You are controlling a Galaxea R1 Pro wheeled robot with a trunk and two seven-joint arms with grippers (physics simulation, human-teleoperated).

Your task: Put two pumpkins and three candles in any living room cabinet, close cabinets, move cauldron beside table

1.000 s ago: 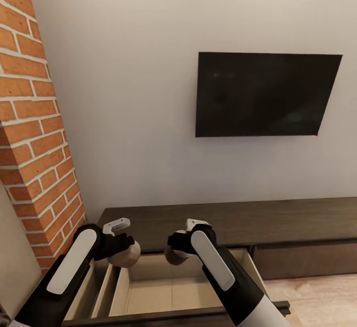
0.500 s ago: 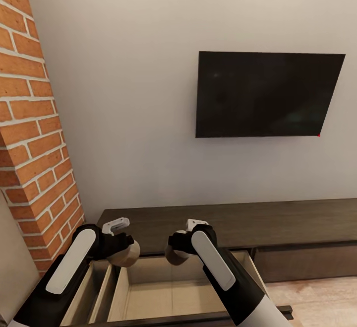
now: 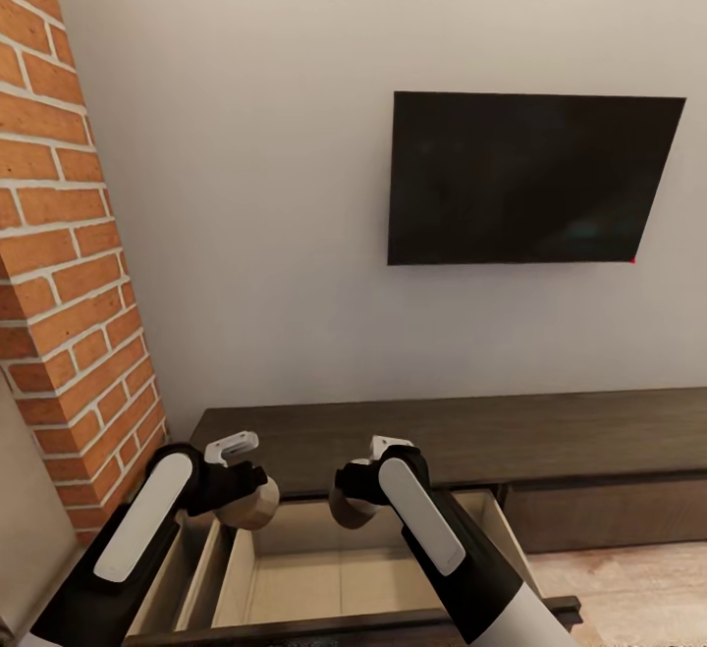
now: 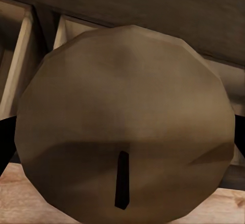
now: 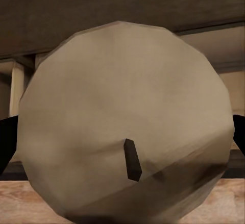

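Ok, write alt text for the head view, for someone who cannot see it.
Two robot arms each hold a stubby grey-brown candle, left and right, over an open pale-wood drawer of a long dark-brown TV cabinet. A black TV hangs on the wall above; a brick column stands at left.

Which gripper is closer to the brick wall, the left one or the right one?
The left. The left gripper, holding a candle, hangs over the open drawer near the brick wall. The right gripper, with its own candle, is farther toward the TV.
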